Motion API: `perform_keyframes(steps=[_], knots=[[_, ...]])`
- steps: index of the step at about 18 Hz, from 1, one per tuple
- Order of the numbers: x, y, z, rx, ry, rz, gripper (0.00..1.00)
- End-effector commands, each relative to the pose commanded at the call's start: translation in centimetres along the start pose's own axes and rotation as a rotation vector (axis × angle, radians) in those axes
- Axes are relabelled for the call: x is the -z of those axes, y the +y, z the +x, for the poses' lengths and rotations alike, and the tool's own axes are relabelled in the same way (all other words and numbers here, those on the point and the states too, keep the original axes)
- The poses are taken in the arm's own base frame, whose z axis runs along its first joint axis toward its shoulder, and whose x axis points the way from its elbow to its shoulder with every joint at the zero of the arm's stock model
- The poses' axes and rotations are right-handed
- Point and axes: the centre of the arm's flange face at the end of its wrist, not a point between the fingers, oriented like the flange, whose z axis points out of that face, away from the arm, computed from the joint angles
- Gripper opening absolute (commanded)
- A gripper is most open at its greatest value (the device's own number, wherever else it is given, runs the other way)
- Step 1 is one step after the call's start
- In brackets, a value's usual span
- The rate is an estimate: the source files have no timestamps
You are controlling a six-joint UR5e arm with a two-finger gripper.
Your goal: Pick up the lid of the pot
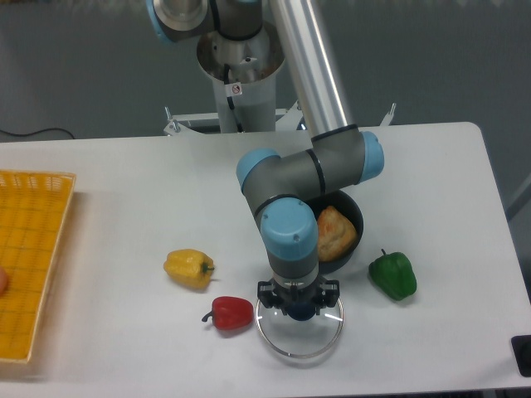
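A clear glass pot lid (pixel 299 333) with a metal rim lies flat on the white table near the front edge. Its dark blue knob (pixel 300 312) sits at the centre. My gripper (pixel 299 305) points straight down over the lid, its two short fingers standing on either side of the knob. The wrist hides the fingertips, so I cannot tell whether they press the knob. The lid rests on the table.
A dark pot (pixel 342 232) holding a piece of bread (pixel 334 232) stands just behind the gripper. A red pepper (pixel 231 313) lies left of the lid, a yellow pepper (pixel 189 268) further left, a green pepper (pixel 392 275) to the right. A yellow basket (pixel 29 257) is at the left edge.
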Motion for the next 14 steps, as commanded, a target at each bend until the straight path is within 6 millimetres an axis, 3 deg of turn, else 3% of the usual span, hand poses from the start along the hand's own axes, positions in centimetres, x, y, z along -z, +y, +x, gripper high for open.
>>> perform_keyframes(steps=[7,14], knots=[[2.2,-1.1,0.7,-0.003,0.020,0.048,0.58],[3.8,-0.8,1.3,-0.010,0.041,0.038,0.58]])
